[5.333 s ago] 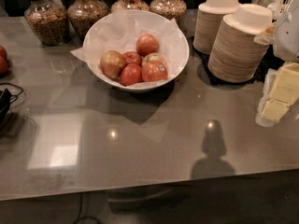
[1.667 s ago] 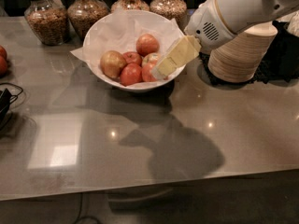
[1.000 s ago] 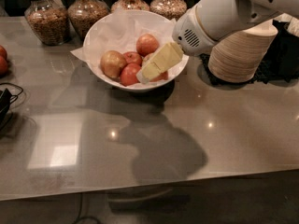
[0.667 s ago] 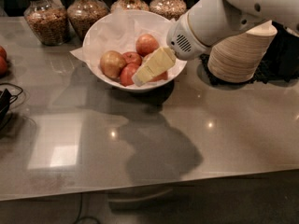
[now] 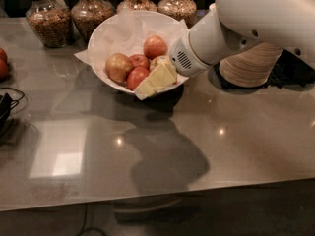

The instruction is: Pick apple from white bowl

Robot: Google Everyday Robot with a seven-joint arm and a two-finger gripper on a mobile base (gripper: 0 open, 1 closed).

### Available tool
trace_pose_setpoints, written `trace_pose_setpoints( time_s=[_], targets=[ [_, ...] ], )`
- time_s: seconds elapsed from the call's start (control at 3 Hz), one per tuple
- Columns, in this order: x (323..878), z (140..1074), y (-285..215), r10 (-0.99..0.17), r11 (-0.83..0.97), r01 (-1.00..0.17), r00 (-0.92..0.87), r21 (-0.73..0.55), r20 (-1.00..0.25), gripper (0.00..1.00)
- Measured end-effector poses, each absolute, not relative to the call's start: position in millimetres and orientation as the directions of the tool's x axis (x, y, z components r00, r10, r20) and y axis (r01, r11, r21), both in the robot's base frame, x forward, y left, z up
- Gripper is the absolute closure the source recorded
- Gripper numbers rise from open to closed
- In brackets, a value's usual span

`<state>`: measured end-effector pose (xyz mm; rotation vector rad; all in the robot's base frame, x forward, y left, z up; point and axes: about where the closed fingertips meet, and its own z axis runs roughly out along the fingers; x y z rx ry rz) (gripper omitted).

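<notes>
The glossy grey counter (image 5: 236, 132) is reflecting lights below the gripper (image 5: 156, 80), with jars (image 5: 48, 18) standing behind. The gripper is reaching further into the white bowl (image 5: 97, 43) than before, with the apple (image 5: 118, 67) to its left; it is not holding anything.

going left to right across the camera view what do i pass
red apples at the left edge → leftmost jar → the apple → gripper, low over the white bowl's right side → stacked beige bowls

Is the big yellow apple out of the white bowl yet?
No, in: the apple rests inside the white bowl beside red apples; the pincer is at its front rim.
</notes>
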<state>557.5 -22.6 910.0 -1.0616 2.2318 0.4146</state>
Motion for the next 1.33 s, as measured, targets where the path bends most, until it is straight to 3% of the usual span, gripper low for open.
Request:
trace_pose_setpoints(
  time_s=[0.67, 1.33],
  targets=[
    [565.6, 905.8, -33.1, -0.542, 0.679, -0.734, -0.520, 0.021, -0.660, 0.09],
    [599.0, 972.5, -73.7, -0.480, 0.705, -0.709, -0.473, -0.004, -0.739, 0.10]
  ],
)
